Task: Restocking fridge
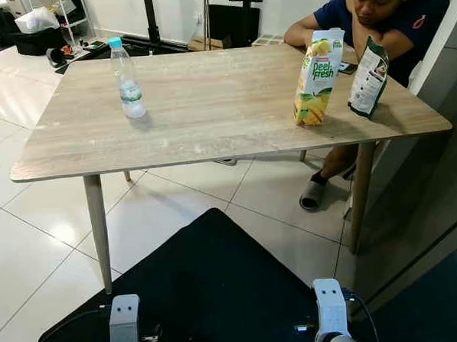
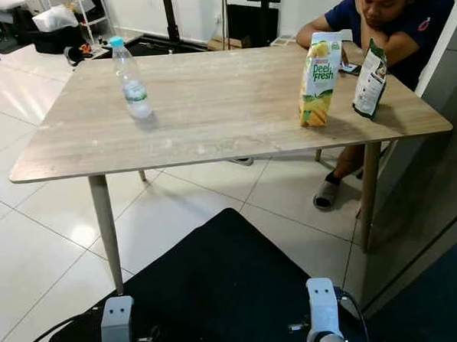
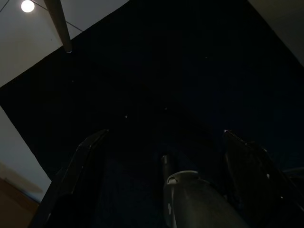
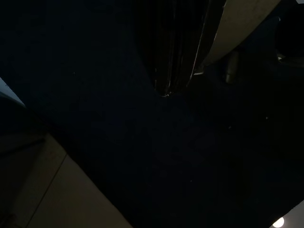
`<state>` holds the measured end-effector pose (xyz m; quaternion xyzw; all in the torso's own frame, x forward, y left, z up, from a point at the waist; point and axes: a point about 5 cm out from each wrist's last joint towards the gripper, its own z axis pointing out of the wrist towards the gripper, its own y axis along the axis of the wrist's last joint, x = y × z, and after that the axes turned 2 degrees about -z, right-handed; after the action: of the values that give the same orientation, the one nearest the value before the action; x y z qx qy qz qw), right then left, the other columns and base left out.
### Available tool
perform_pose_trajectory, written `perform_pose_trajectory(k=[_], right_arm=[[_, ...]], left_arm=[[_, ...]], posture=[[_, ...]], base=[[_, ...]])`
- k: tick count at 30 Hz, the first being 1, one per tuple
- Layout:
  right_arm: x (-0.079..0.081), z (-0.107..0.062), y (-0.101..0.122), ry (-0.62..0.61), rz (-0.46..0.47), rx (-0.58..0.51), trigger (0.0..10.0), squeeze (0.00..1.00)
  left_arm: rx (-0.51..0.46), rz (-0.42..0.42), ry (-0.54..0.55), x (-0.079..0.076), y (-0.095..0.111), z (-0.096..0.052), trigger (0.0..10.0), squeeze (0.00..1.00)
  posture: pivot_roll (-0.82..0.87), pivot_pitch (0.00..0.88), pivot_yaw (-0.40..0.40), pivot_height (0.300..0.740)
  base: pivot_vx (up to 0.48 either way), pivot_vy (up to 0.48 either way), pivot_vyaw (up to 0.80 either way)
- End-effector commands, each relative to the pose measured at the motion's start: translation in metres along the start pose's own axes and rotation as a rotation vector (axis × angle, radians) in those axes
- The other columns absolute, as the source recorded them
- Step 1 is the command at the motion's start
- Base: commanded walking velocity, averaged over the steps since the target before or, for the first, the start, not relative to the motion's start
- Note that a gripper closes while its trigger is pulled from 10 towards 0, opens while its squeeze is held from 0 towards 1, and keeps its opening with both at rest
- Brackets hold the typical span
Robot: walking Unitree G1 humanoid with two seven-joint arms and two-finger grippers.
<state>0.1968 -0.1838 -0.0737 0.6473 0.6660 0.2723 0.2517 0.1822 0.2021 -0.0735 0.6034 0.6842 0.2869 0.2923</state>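
A clear water bottle (image 1: 126, 78) with a blue cap stands upright on the left part of the wooden table (image 1: 210, 118). A yellow and green juice carton (image 1: 318, 76) stands near the table's right edge. A green and white pouch (image 1: 368, 77) stands just right of the carton. Both silver arms hang low in front of the table, the left arm (image 1: 125, 330) and the right arm (image 1: 330, 315), far below the tabletop. In the dark left wrist view my left gripper (image 3: 165, 135) is open over the black mat, nothing between its fingers (image 3: 78, 173).
A person (image 1: 381, 13) sits at the table's far right corner, one slippered foot (image 1: 314, 195) under it. A black mat (image 1: 219, 286) covers the floor before me. A grey panel (image 1: 437, 206) rises at the right. Bags and stands sit by the back wall.
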Motion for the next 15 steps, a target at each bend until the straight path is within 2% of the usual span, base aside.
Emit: perform_pose_trajectory(k=[1, 15], right_arm=[[0.0009, -0.0011, -0.0049, -0.004, 0.015, 0.014, 10.0, 0.0], [0.0014, -0.0014, -0.0059, -0.004, 0.014, 0.016, 10.0, 0.0]], left_arm=[[0.006, 0.003, -0.011, -0.002, -0.003, -0.001, 10.0, 0.0], [0.0, 0.004, -0.024, -0.0037, -0.0036, -0.0016, 10.0, 0.0]], posture=[[-0.11, 0.083, 0.005, 0.713], [-0.1, 0.083, 0.005, 0.713]], base=[[0.0, 0.0, 0.0], [0.301, 0.0, 0.0]])
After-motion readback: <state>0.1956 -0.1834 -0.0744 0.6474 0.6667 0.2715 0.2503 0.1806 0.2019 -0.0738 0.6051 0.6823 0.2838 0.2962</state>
